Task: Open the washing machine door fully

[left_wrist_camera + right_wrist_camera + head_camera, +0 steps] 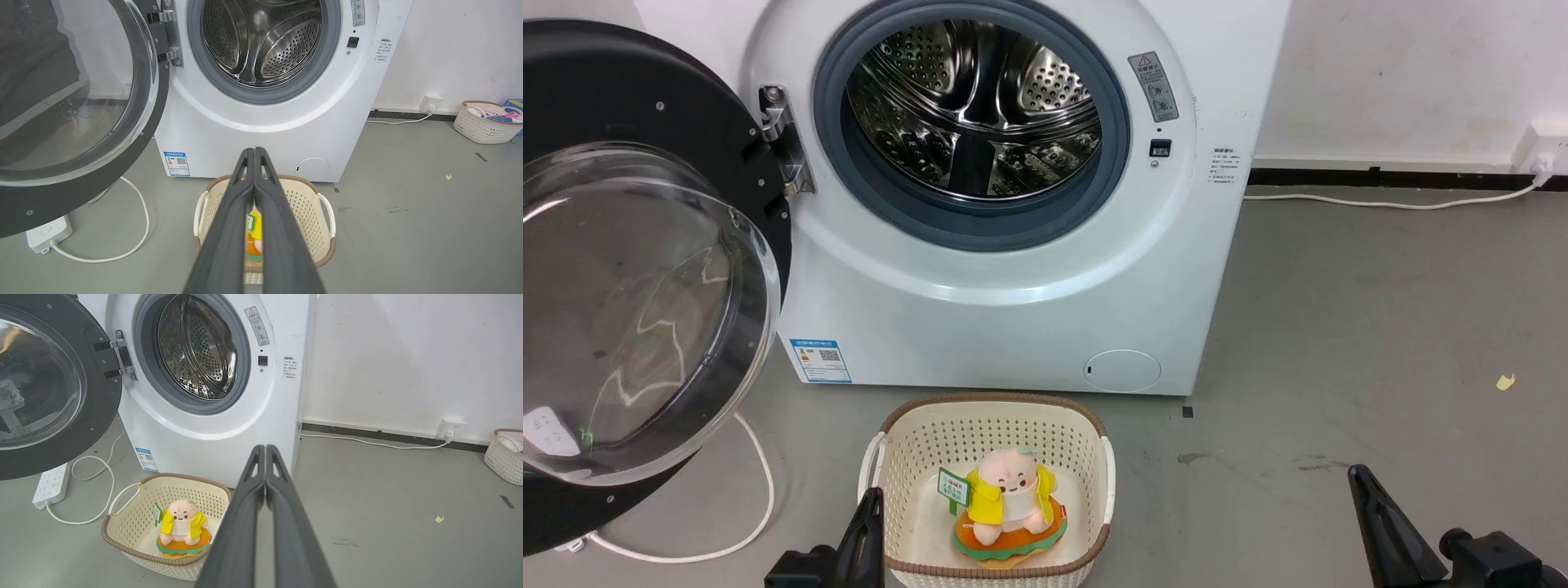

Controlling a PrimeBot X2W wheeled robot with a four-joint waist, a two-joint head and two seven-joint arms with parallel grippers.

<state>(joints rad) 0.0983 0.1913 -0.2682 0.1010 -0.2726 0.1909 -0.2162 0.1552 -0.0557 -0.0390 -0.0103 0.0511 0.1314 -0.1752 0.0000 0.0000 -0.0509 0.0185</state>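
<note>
The white washing machine (pixel 1013 269) stands against the wall with its steel drum (pixel 976 106) exposed. Its round black door (pixel 637 269) with the clear glass bowl hangs swung wide to the left on its hinge (pixel 786 139); it also shows in the left wrist view (pixel 69 106) and the right wrist view (pixel 45 384). My left gripper (pixel 872 498) sits low at the bottom edge, by the basket's near left corner. My right gripper (pixel 1356 478) is at the lower right over bare floor. Both are shut and hold nothing, fingers pressed together (pixel 254 153) (pixel 265 451).
A cream perforated basket (pixel 1086 445) with a plush toy (pixel 1009 506) sits on the floor before the washer. A white cable (pixel 760 490) and power strip (pixel 45 234) lie under the door. Another basket (pixel 482 122) stands far right by the wall socket (pixel 449 426).
</note>
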